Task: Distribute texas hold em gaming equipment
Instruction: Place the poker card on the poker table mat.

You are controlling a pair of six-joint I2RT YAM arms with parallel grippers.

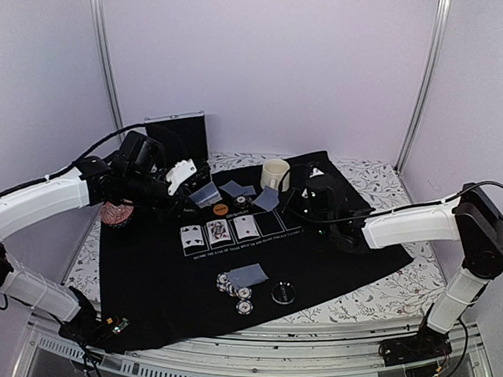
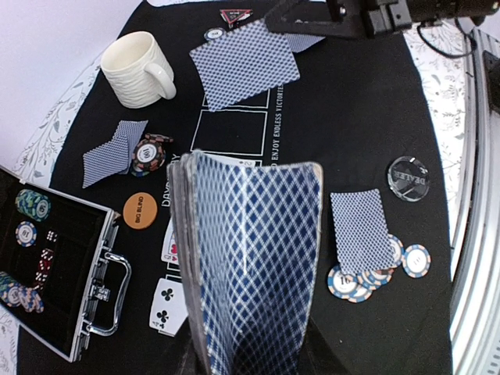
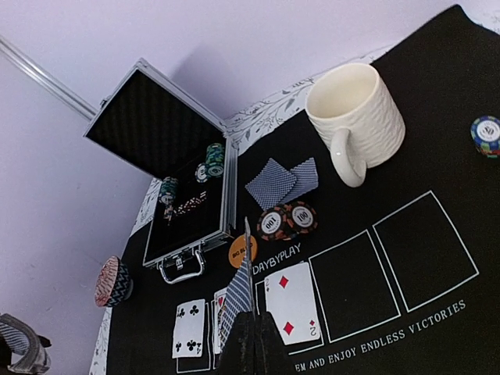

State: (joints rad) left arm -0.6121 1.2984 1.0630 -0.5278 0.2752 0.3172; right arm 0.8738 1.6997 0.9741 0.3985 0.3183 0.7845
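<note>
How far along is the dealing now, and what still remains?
Done: three face-up cards on the black mat, with chips and face-down pairs laid out. In hand: left gripper holds the deck, right gripper holds one card. Left: two empty boxes.

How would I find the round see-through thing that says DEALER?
Look at the black mat, on the side nearest the robot's bases. There face-down cards lie over some striped chips, and the dealer button sits just right of them. It is the only clear, glassy disc.
</note>
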